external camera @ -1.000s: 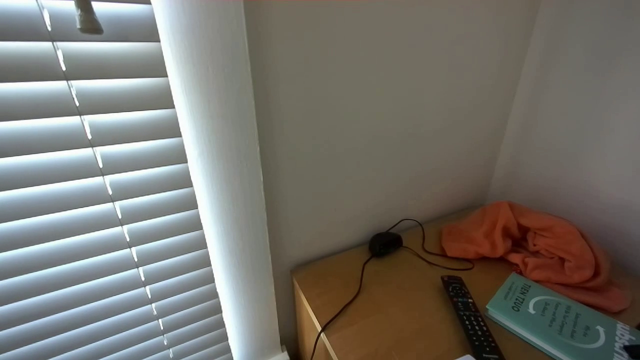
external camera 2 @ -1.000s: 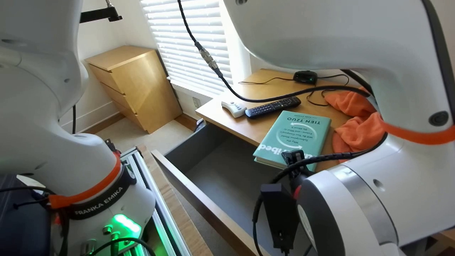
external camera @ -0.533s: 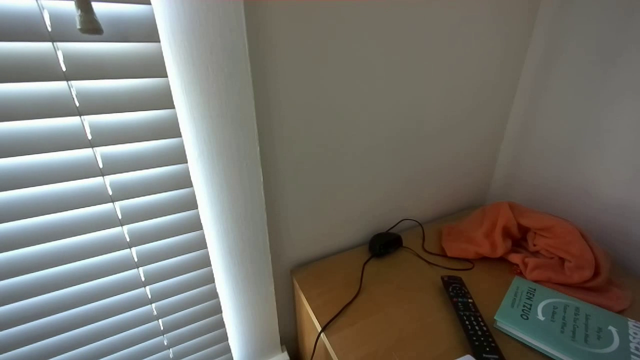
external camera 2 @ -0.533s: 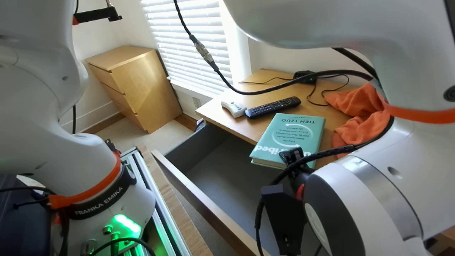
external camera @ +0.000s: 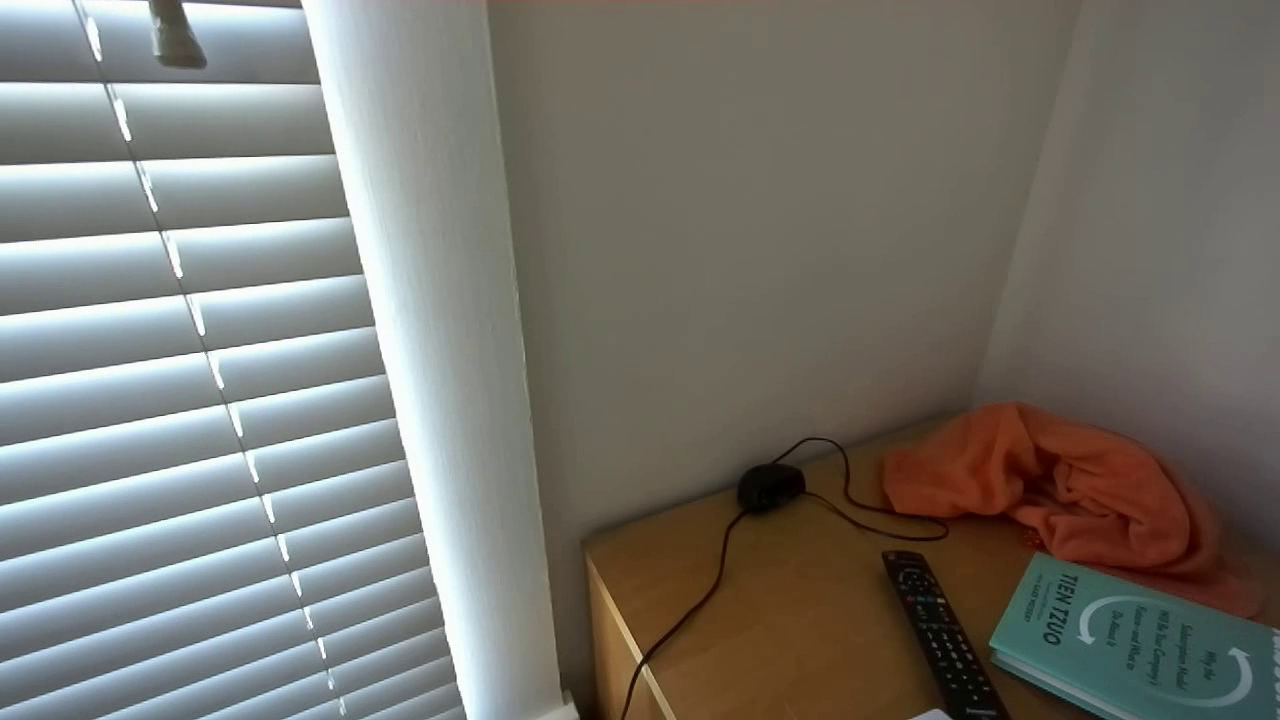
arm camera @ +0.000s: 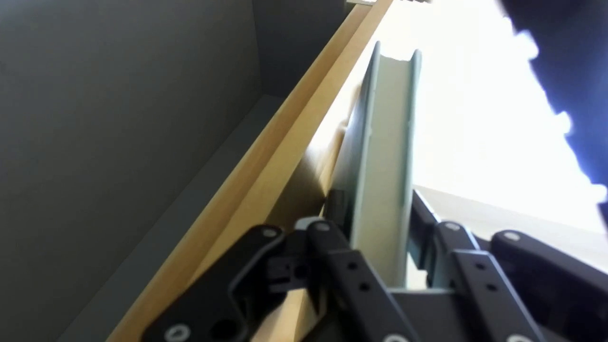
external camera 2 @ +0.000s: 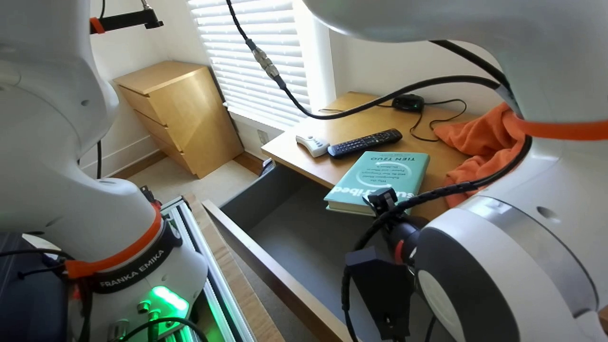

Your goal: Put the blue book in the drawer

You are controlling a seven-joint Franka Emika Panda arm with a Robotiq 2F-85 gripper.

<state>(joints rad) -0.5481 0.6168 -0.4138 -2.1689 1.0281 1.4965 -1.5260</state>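
Note:
The blue book (external camera 2: 380, 173), teal-covered, lies on the desktop in both exterior views (external camera: 1140, 640), its near end over the desk's front edge. In the wrist view its pale page edge (arm camera: 384, 142) stands between my fingers. My gripper (arm camera: 377, 213) is shut on that end, one finger under the book beside the desk edge, the other on its top cover. In an exterior view the gripper (external camera 2: 384, 202) is partly hidden by cable and wrist. The open drawer (external camera 2: 280, 273) is below the book's near end; the arm hides its right part.
A black remote (external camera 2: 365, 142) and a white controller (external camera 2: 312, 145) lie beside the book. An orange cloth (external camera 2: 484, 142) is behind it. A black box (external camera 2: 407, 102) with a cord sits at the back. The robot's cable (external camera 2: 427, 197) hangs by the wrist.
The book and gripper have moved together slightly leftward in the view with the arm. The upper arm link has risen, and more of the cloth now shows.

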